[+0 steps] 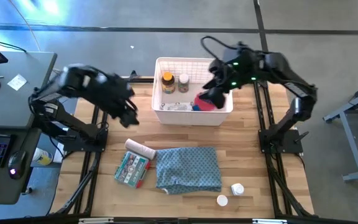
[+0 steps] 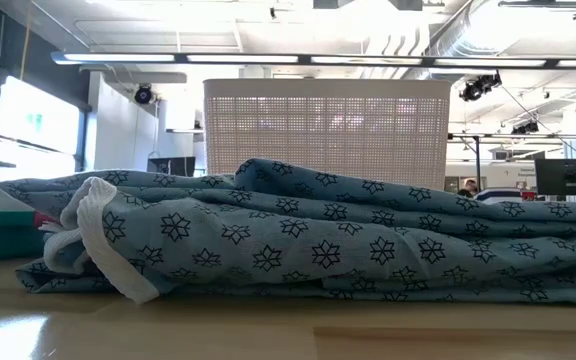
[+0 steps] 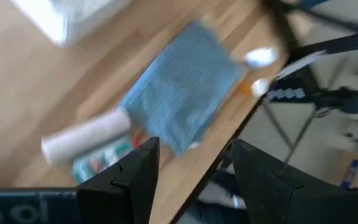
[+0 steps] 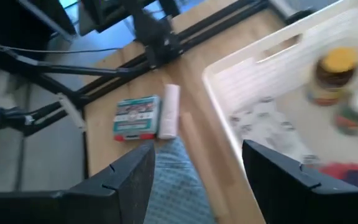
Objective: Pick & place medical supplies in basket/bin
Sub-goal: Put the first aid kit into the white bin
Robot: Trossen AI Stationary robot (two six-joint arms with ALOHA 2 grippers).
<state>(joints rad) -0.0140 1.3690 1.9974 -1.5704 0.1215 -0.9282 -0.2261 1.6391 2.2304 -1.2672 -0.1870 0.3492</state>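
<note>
You are seeing the latticed white plastic basket [image 1: 194, 93] at twelve o'clock on the table, its inside partly hidden by the right gripper [image 1: 214, 94] hovering there with fingers partly open and holding nothing. The left gripper [image 1: 127, 112], at nine o'clock from the basket, is partly open and equally empty. The bandage roll [image 1: 140, 149] and printed packet [image 1: 132, 169] are lying at seven o'clock beside the rumpled patterned cloth [image 1: 188, 168], which is blocking most of the low view.

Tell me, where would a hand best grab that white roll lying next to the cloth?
Probably around its middle, coming straight down from above. The white roll lies flat on the table, but only one of its long rounded sides is open to a finger. One end sits close to the cloth and a printed packet lies alongside, so that end and side are more crowded.
</note>
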